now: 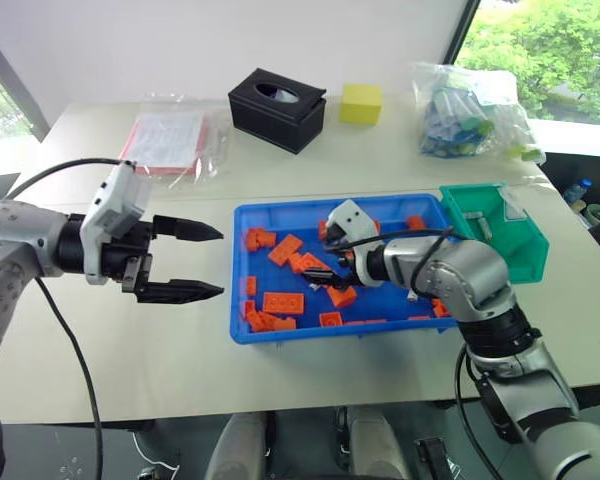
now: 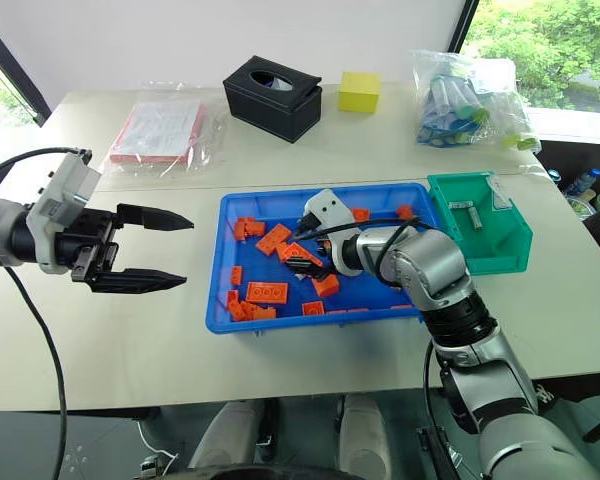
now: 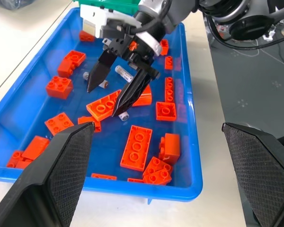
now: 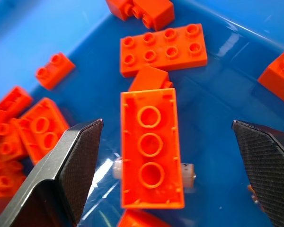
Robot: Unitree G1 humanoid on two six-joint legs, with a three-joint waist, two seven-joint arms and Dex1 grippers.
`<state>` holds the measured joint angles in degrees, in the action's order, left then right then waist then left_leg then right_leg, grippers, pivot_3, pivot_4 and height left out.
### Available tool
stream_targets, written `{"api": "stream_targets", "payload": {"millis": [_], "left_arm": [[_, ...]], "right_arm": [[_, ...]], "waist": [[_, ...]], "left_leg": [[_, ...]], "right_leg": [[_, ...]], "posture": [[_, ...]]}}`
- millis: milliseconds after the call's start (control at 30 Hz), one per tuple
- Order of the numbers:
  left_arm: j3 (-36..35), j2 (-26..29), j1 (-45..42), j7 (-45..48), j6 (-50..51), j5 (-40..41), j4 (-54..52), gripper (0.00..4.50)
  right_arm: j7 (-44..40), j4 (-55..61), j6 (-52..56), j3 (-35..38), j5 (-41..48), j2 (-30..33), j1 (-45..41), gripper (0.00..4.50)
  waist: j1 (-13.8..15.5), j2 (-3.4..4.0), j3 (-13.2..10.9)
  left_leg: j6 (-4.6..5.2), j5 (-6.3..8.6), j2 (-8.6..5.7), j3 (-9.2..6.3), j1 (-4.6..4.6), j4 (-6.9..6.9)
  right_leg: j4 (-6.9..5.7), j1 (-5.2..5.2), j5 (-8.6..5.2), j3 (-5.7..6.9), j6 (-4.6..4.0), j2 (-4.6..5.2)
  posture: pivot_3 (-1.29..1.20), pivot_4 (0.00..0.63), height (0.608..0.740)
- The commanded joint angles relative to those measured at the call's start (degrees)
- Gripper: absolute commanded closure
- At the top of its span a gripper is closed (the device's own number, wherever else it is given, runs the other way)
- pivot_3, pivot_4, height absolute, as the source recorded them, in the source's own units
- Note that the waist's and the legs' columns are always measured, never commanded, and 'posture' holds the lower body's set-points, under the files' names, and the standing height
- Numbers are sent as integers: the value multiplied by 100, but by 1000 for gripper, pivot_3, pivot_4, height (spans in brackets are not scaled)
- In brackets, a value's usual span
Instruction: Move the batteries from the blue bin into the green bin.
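Observation:
The blue bin lies mid-table, strewn with orange bricks. Among them lie small silver batteries. My right gripper is open and reaches down into the bin, fingertips just above the floor. Between its fingers, in the right wrist view, lies an upturned orange brick on top of a battery whose ends stick out on both sides. The green bin stands at the blue bin's right end with a battery in it. Left of the blue bin my left gripper hovers open and empty, pointing at it.
At the back of the table stand a black tissue box and a yellow block. A clear bag of coloured items sits back right, a bagged sheet of paper back left. Bare tabletop surrounds my left gripper.

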<state>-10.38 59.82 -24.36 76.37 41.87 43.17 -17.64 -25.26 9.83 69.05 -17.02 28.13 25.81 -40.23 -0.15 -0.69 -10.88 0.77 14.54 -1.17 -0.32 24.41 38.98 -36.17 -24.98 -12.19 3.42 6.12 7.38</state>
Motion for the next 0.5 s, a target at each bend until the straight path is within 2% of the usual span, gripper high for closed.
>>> {"api": "stream_targets", "payload": {"millis": [33,67,167,333,500], "left_arm": [[-88,72,-80,-31,-29,62,-74,0],[-83,63,-92,-41,-34,60,-66,0],[-56,31,-144,-71,-57,43,-9,0],[-25,-8,-144,-104,-93,14,26,0],[35,-45,-188,-128,-123,-12,63,0]], "right_arm": [[-145,18,-272,-167,-229,-27,-85,27],[-170,-6,-312,-198,-278,-30,-84,27],[-278,-73,-434,-272,-418,-9,-109,884],[-415,-39,-396,-126,-444,-75,-231,3260],[-584,-146,-508,-41,-487,-181,-529,3260]], "waist": [[-36,0,0],[-51,0,0],[-65,1,0],[-64,0,0],[-66,1,-1]], "left_leg": [[0,0,0,-1,1,0],[0,0,0,-1,1,0],[0,0,0,-1,1,0],[0,0,2,-2,1,0],[0,0,2,-2,1,0]], "right_leg": [[0,0,0,0,0,0],[0,0,0,0,0,0],[0,-1,0,-1,0,-1],[0,-2,0,-1,1,-2],[-1,-3,1,-2,1,-2]], "posture": [[0,150,692],[0,150,692],[0,150,692],[0,150,692],[0,150,692]]}}
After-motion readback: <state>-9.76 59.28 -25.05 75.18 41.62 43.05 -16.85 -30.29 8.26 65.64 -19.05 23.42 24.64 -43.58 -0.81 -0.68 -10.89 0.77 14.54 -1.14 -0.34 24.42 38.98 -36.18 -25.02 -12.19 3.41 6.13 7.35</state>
